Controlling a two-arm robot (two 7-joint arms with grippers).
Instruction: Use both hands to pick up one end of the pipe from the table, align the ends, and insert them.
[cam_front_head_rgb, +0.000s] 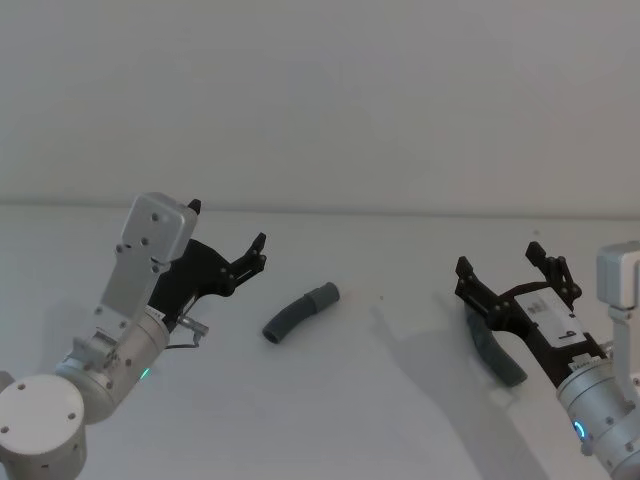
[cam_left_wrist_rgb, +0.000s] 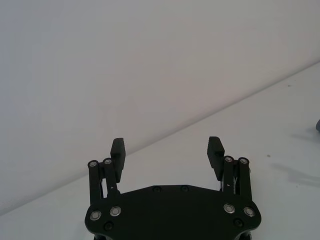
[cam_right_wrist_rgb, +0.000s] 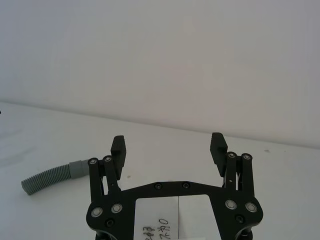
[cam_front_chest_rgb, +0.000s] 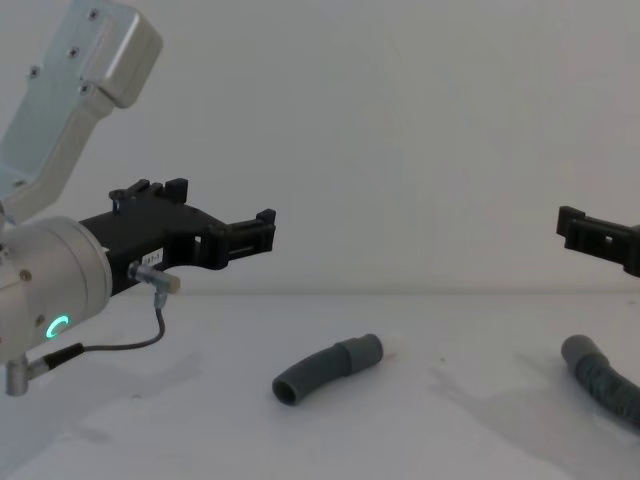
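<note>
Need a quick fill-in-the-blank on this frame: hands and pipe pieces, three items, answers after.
1. The left hand is ___ and holds nothing.
2. The short curved pipe piece lies flat on the ___.
3. The other pipe piece lies partly under the ___.
Answers: open; table; right hand.

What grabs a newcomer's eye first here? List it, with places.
The left gripper and right gripper, both black and open, hang over the white table, one at each side. A short curved hose lies mid-table between them; a second hose lies beneath the right gripper.
</note>
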